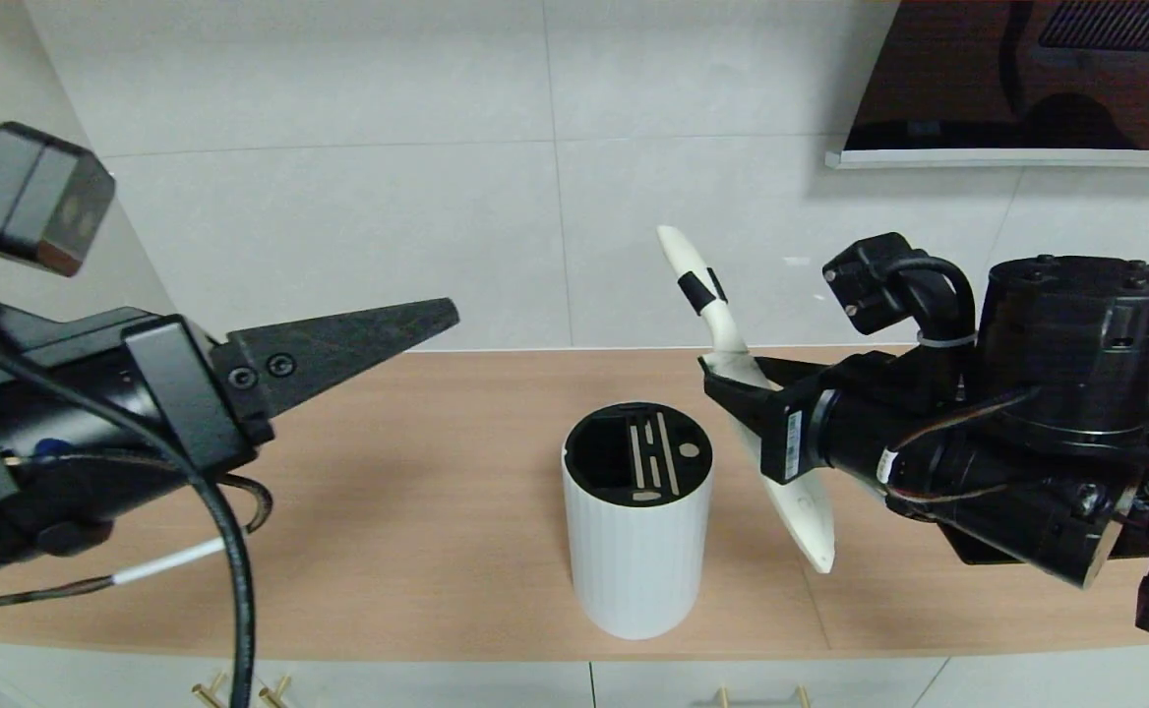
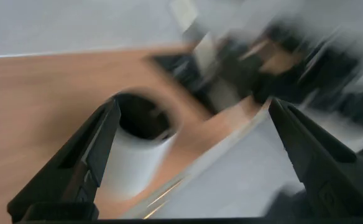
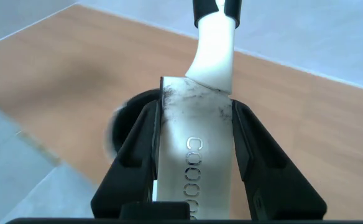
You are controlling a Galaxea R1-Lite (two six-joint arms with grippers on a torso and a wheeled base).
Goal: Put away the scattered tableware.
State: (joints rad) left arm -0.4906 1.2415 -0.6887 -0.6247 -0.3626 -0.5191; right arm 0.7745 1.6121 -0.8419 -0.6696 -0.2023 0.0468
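A white ribbed utensil holder with a black slotted top stands near the front of the wooden counter. My right gripper hovers just right of it, shut on a white knife. The knife's handle, with a black band, points up and back; its blade hangs down beside the holder. In the right wrist view the knife lies flat between the fingers of my right gripper. My left gripper is raised to the left of the holder. In the left wrist view it is open and holds nothing, with the holder below.
A tiled wall rises behind the counter. A dark range hood hangs at the upper right. Bare counter lies left of the holder. Cabinet fronts with brass handles run below the counter's front edge.
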